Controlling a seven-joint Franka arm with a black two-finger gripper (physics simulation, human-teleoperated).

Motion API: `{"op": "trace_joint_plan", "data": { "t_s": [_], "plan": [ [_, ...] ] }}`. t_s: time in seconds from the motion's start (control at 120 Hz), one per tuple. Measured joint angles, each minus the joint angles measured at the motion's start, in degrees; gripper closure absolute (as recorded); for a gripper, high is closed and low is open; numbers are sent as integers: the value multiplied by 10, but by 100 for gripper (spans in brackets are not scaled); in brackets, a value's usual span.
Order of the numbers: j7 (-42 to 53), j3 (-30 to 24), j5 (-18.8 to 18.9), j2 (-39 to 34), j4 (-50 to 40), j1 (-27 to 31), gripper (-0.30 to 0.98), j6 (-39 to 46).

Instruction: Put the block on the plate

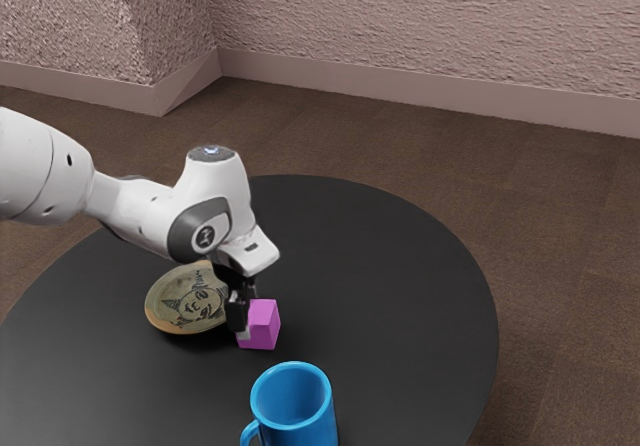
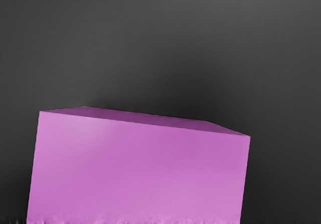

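Pink block at the tool, beside a patterned plate; round black counter.
One block, pink, at my tool, to the exterior view's right of the plate and apart from it; whether its underside meets the counter, I cannot tell. Tool: pointing down at the block; wide, narrow or gripping, I cannot tell. One plate, round, tan-rimmed, with dark line drawing, partly behind the tool. One mug, blue, upright, nearer the exterior camera than the block, handle toward the exterior view's left. One arm, white, entering from the exterior view's left. Wrist view: pink block large, just by my hand, dark counter beyond. Surroundings: brown floor, textured pinkish wall.
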Motion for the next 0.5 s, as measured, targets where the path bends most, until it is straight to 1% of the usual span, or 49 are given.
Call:
{"op": "trace_joint_plan", "data": {
  "t_s": [0.1, 0.308, 0.5],
  "plan": [
    [2, 0, -4, 0, -4, 3, 1, 6],
    [4, 0, -9, 0, -8, 4, 20, 13],
    [5, 0, -10, 0, -13, 4, 27, 20]
  ]
}}
